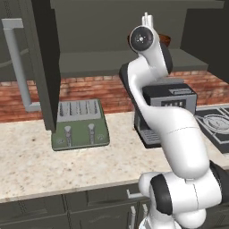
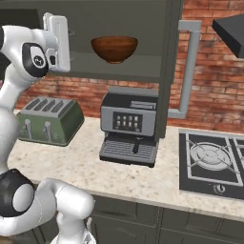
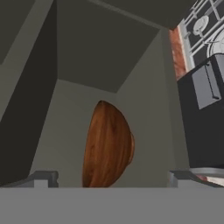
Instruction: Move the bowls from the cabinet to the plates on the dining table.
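Currently the gripper (image 3: 109, 178) is raised to the level of the open cabinet (image 2: 162, 28) and faces into it. In the hand view, the two light grey fingertips (image 3: 43, 178) stand far apart at the lower edge, at full spread, with nothing between them; no object is held.

The reddish-brown bowl (image 2: 114, 48) sits upright on the cabinet shelf (image 2: 128, 71). In the hand view the same bowl (image 3: 107, 146) appears rolled onto its side because the camera is rolled; it lies ahead of the gripper, between the lines of the two fingertips and apart from them. In the left base view only a sliver of the bowl's rim (image 1: 164, 40) shows behind the arm's upper joint.

Positions relative to the cabinet:
- The cabinet doors are open. One door with its long silver bar handle (image 2: 188, 71) hangs to the right of the shelf in the right base view; the other door and handle (image 1: 18, 67) hang to the left in the left base view.
- The coffee machine (image 2: 129, 126) stands on the speckled counter (image 2: 86, 167) directly below the shelf, under the bowl.
- The green toaster (image 2: 47, 120) stands on the counter below the cabinet's left side.
- The stove (image 2: 212, 164) lies below and to the right of the cabinet, beside the coffee machine.
- A red brick wall (image 2: 209, 71) runs behind the counter, below the cabinet.
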Robot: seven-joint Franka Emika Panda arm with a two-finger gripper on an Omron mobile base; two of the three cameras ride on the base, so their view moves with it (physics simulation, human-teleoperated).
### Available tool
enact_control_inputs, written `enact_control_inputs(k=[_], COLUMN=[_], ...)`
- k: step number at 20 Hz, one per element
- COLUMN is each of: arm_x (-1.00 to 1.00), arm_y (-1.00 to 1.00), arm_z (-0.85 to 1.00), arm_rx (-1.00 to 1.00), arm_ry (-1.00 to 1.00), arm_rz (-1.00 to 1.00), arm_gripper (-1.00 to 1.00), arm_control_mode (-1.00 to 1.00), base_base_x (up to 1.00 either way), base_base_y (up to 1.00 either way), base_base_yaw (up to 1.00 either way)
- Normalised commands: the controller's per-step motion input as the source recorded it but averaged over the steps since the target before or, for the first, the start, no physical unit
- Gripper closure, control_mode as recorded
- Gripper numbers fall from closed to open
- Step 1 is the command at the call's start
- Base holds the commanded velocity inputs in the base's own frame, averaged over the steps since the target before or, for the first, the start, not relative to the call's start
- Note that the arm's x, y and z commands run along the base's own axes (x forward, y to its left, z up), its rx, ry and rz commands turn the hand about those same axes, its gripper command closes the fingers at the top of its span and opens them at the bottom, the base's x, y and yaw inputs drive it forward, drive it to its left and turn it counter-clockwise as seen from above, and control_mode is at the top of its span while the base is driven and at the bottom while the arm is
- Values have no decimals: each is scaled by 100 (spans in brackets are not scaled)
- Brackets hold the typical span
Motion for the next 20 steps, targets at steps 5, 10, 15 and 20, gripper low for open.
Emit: enact_control_inputs(k=[5,10,15,20], arm_x=[24,16,13,15], arm_y=[-7,-5,-1,0], arm_z=[0,-1,-5,-11], arm_rx=[0,0,0,0], arm_ry=[2,2,0,0], arm_rz=[0,0,0,0], arm_gripper=[-100,-100,-100,-100], arm_control_mode=[-100,-100,-100,-100], base_base_x=[0,0,0,0], base_base_y=[0,0,0,0], base_base_yaw=[0,0,0,0])
